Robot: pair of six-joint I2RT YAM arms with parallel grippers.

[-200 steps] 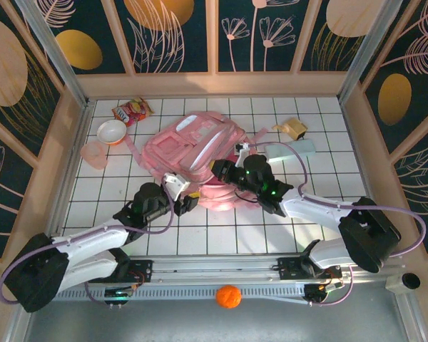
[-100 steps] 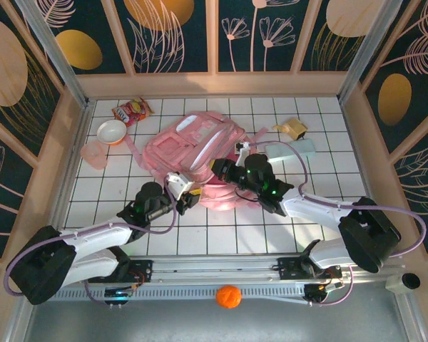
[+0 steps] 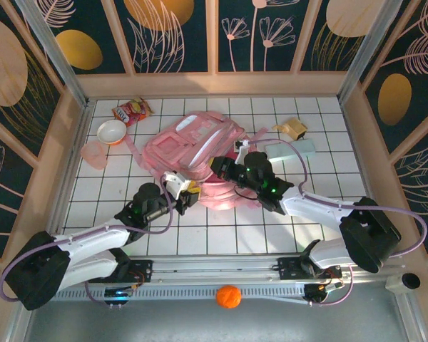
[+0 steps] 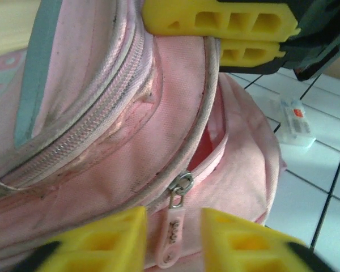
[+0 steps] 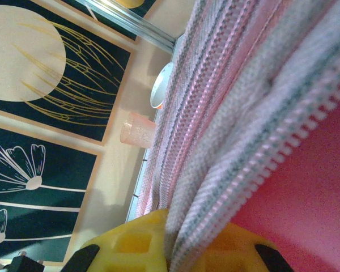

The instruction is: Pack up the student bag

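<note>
Directly ahead of both claws the student bag [image 3: 192, 146] lies flat, scuffed light pink, long axis running away from the arms, the right gripper [image 3: 219, 168] clenched on its open zip edge, the left gripper [image 3: 188, 197] straddling the zipper pull [image 4: 173, 226], its pinch unclear.

Light-pink student bag [image 3: 191, 144], lying flat mid-table, main compartment [image 4: 211, 148] partly unzipped
</note>
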